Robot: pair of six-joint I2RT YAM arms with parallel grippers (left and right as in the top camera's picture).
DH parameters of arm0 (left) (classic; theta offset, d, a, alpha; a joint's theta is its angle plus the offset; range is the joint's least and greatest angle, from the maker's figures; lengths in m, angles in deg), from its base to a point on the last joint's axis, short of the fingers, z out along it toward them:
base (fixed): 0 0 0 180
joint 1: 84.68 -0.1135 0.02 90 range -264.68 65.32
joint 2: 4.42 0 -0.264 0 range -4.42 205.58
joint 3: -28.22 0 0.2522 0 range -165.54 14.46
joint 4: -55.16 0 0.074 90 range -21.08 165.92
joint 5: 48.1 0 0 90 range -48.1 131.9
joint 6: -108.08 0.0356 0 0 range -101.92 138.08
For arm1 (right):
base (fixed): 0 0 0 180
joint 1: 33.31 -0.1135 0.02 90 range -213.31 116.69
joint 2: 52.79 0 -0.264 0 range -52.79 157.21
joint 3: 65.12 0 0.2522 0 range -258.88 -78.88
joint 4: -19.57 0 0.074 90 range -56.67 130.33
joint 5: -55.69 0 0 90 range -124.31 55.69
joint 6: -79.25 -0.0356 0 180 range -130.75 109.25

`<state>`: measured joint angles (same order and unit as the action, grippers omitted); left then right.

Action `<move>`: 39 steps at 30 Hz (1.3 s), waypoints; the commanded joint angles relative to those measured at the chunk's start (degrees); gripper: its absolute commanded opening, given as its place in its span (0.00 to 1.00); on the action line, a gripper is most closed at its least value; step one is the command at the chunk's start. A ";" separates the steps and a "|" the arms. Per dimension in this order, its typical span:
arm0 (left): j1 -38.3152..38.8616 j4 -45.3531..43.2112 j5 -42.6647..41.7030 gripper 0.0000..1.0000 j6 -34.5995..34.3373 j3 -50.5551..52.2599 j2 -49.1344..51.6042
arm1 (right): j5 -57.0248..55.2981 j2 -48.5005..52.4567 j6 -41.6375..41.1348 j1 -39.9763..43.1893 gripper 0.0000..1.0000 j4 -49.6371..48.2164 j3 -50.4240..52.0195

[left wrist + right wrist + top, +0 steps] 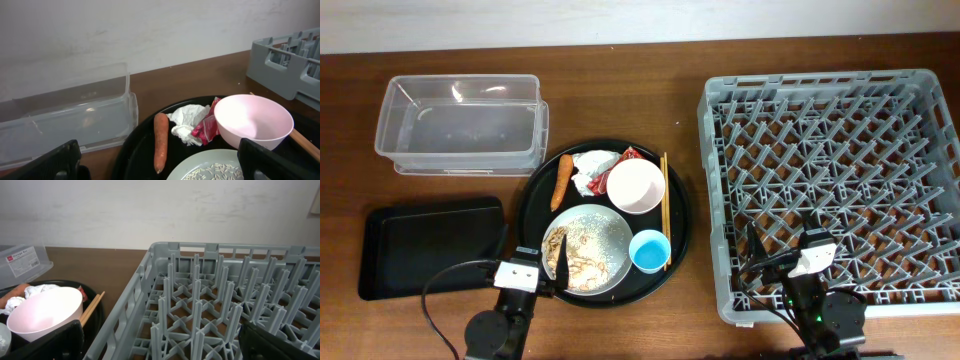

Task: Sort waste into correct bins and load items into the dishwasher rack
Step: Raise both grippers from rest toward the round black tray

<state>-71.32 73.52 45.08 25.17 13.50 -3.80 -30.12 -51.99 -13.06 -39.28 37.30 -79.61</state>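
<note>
The speckled plate (587,248) with rice scraps (568,262), the white bowl (636,186), blue cup (649,250), chopsticks (665,208), carrot (561,182), napkin (594,170) and red wrapper (628,157) all lie on the round black tray (535,195). The clear tub (460,125) and flat black tray (430,245) sit to its left on the surface (620,90), the grey rack (840,180) to its right. The left claw (162,162) hovers spread wide and empty at the plate's near edge; the right claw (160,345), equally wide and empty, is over the rack's near corner
</note>
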 commanded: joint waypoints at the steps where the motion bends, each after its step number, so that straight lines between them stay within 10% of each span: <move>1: -0.31 -0.24 -0.02 1.00 0.72 0.44 -0.26 | 0.31 -0.44 0.37 0.39 0.98 0.07 0.42; 39: -0.31 -13.20 -2.40 1.00 -0.35 0.02 -0.26 | 12.31 -0.44 -10.47 0.37 0.98 -4.00 -1.97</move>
<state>-71.32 64.76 43.58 25.17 13.57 -3.80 -23.72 -51.99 -20.75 -39.28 33.76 -79.63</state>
